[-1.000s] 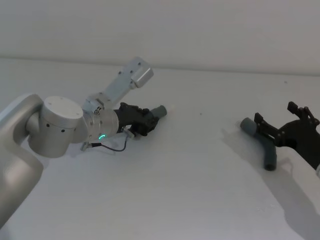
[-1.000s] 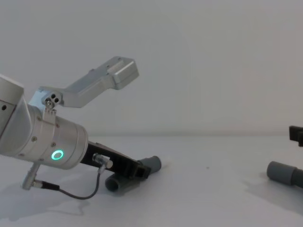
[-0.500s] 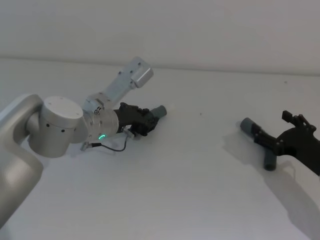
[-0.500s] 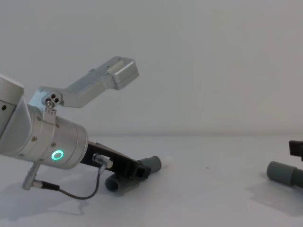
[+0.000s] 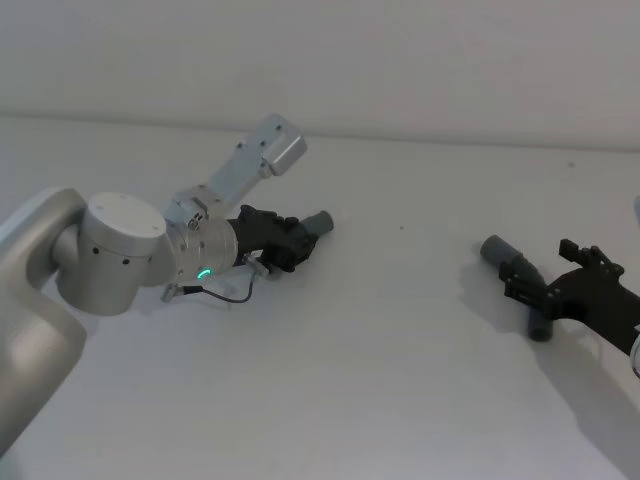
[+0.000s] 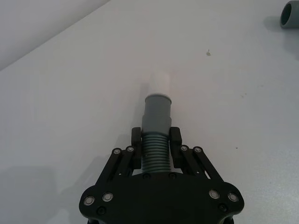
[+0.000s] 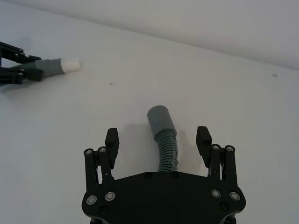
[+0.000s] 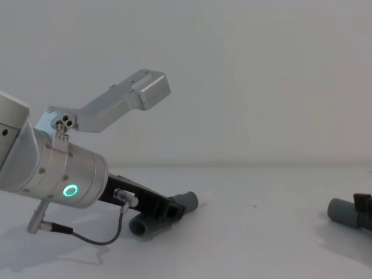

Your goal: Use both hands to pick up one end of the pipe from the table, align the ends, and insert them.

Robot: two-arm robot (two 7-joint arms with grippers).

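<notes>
On the white table (image 5: 380,380) lie two pieces of the pipe. My left gripper (image 5: 290,245) (image 6: 155,140) (image 8: 170,210) is shut on the ribbed part of the left piece (image 6: 155,151). That piece's grey cuff with a white tip (image 6: 159,84) (image 5: 320,222) sticks out in front of the fingers. The short curved right piece (image 5: 530,295) (image 7: 167,149) lies at the right, its plain grey cuff (image 7: 160,119) (image 8: 343,212) pointing toward the left piece. My right gripper (image 5: 548,270) (image 7: 158,135) stands open astride it, one finger on each side of the hose, not touching it.
The silver camera bracket (image 5: 265,150) on the left wrist rises above the left gripper, and a thin cable (image 8: 99,239) loops under the wrist. A wide stretch of bare table separates the two pieces. A pale wall (image 8: 244,70) stands behind the table.
My right gripper has come down and toward me over the right hose piece, and its fingers now straddle the hose. The left arm and its piece have not moved.
</notes>
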